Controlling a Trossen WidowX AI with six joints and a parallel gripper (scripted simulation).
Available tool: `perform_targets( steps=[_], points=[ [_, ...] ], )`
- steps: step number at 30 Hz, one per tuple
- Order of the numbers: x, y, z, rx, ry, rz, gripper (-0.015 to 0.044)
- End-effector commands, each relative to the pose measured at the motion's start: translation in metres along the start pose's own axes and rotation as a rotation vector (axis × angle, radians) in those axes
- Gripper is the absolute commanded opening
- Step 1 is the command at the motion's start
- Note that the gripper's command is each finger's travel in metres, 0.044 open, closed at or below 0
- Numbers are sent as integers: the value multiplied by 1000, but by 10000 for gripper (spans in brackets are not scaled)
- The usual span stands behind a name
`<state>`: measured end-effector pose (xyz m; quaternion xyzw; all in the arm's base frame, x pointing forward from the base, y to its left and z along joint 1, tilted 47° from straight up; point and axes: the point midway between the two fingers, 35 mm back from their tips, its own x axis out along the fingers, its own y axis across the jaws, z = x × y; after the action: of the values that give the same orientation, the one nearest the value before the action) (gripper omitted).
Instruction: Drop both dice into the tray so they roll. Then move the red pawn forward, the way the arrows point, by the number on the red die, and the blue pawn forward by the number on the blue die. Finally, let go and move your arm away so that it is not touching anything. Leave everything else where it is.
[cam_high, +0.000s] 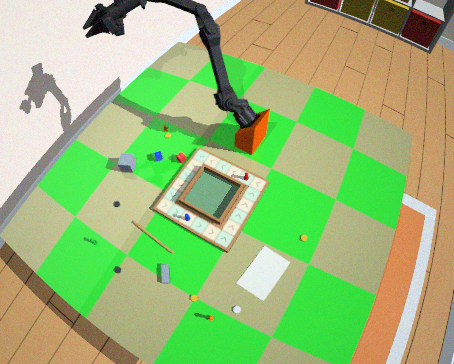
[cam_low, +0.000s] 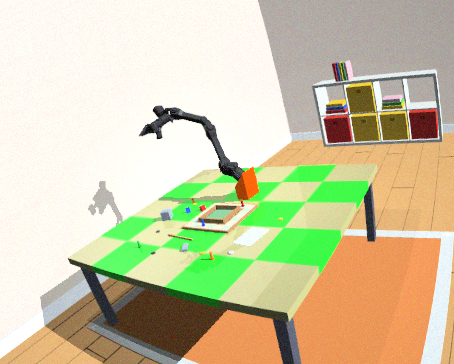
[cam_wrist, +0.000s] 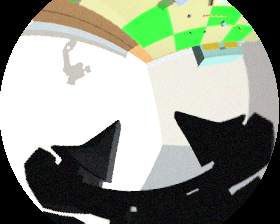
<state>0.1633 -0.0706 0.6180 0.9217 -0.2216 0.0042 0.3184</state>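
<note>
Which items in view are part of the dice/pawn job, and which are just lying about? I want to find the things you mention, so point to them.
Job:
- red die (cam_high: 181, 157) (cam_low: 202, 208)
- blue die (cam_high: 158, 156) (cam_low: 188, 210)
- tray (cam_high: 233, 205) (cam_low: 235, 214)
- red pawn (cam_high: 246, 176) (cam_low: 242, 203)
- blue pawn (cam_high: 187, 217) (cam_low: 203, 223)
- arrow track (cam_high: 163, 205) (cam_low: 194, 227)

Lying about:
- white sheet (cam_high: 263, 273) (cam_low: 251, 236)
- thin stick (cam_high: 152, 237) (cam_low: 180, 237)
- two grey blocks, larger (cam_high: 127, 163) (cam_low: 166, 214) and smaller (cam_high: 164, 273) (cam_low: 185, 247)
- green, orange pieces
- yellow, black, white discs

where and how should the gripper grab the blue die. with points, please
Best gripped by two opposite upright side faces, coming from straight above. The blue die (cam_high: 158, 156) (cam_low: 188, 210) is a small cube sitting on the table, with space on either side between the grey block (cam_high: 127, 163) (cam_low: 166, 214) and the red die (cam_high: 181, 157) (cam_low: 202, 208).
</note>
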Motion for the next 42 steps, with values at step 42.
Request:
perform_targets(
  steps=[42],
  points=[
    [-15, -299, 410, -2698, 173, -2070, 275]
  ],
)
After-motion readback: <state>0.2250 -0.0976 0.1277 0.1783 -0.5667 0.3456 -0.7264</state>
